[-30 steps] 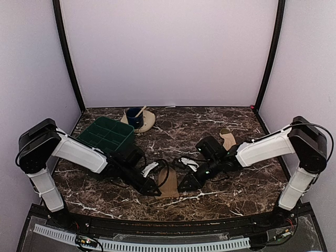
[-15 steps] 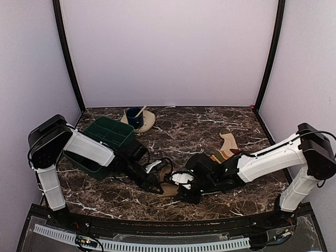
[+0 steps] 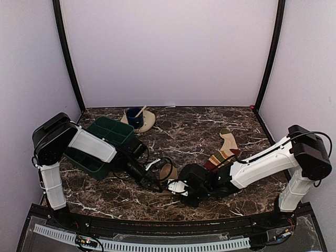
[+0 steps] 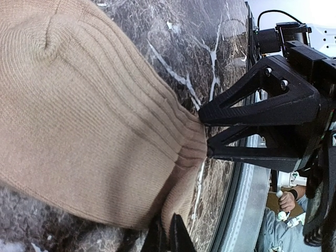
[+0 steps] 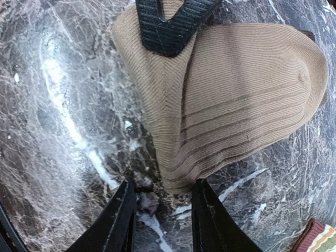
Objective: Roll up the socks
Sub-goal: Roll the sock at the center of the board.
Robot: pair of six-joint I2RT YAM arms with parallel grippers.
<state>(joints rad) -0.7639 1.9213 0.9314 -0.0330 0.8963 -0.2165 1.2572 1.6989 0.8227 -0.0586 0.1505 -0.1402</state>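
Right tool [image 5: 164,185] nearer — ribbed sock [image 5: 247,100] (tan)

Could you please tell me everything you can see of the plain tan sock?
The plain tan sock is a soft ribbed knit, one beige colour throughout, unpatterned. It looks folded over on itself and lies on the dark marble table towards the front, between the two arms and apart from the striped sock. The left claw is shut on one edge of it; the right claw stands open at its ribbed end, a fingertip on either side of the fabric's edge.
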